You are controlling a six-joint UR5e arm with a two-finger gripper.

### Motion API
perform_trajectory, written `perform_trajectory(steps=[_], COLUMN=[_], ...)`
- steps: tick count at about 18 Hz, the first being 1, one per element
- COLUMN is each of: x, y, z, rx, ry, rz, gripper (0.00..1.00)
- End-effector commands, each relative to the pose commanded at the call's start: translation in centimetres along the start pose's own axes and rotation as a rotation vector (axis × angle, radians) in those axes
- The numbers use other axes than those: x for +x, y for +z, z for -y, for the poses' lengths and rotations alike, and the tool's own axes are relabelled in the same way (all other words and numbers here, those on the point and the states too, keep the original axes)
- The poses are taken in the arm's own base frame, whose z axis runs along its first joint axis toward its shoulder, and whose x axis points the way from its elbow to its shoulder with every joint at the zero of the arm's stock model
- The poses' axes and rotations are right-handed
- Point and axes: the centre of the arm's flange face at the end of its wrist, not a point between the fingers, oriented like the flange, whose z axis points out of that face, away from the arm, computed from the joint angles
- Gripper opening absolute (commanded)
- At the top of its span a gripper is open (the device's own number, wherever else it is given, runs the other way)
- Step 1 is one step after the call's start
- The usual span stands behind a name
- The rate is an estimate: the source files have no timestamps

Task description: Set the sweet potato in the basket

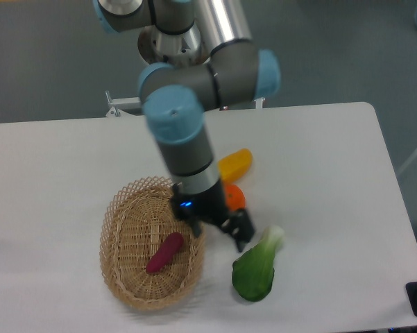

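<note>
The magenta-purple sweet potato (165, 253) lies inside the oval wicker basket (123, 272), on its floor right of centre, tilted. My gripper (218, 236) hangs high above the basket's right rim, open and empty, with one finger (195, 227) over the rim and the other (241, 236) outside it, towards the bok choy. The gripper does not touch the sweet potato.
A green bok choy (256, 270) lies right of the basket. A round orange (234, 198) and a yellow-orange oblong fruit (236, 165) sit behind the gripper, partly hidden by the arm. The table's right edge (395, 187) runs diagonally.
</note>
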Motion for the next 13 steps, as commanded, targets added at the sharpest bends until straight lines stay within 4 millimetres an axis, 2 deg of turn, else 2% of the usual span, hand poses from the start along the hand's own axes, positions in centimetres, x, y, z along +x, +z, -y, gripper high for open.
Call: perform_trajectory(steps=[3, 6, 13], x=[-1.5, -1.9, -2.0], y=[-1.3, -1.9, -2.5], z=[-3.0, -4.9, -5.4], rx=[-0.033, -0.046, -0.025], ry=[0.076, 0.136, 0.159], rz=[-0.027, -0.046, -0.052], gripper=[1.0, 1.0, 1.0])
